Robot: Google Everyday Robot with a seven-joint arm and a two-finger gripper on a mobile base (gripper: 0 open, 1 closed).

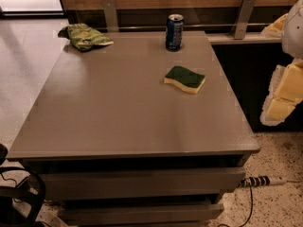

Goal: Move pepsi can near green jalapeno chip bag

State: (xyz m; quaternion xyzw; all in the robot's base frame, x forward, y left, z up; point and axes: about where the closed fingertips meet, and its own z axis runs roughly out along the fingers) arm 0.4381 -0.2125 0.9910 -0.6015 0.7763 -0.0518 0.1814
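The small dark-blue cylindrical pepsi can (174,32) with a silver top stands upright at the far edge of the grey flat-topped table (118,122), upper centre of the frame. The wrinkly light-green foil jalapeno chip bag (85,36) lies at the table's upper-left corner, well apart from the can. A dark-green-and-yellow rectangular sponge (185,79) lies right of centre (nearer the can). The yellow-padded gripper (283,96) hangs at the frame's right edge, off the table; it is spread open.

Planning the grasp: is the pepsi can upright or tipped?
Upright: the pepsi can stands on its base, silver top up. The tool is at the right edge, off the table.
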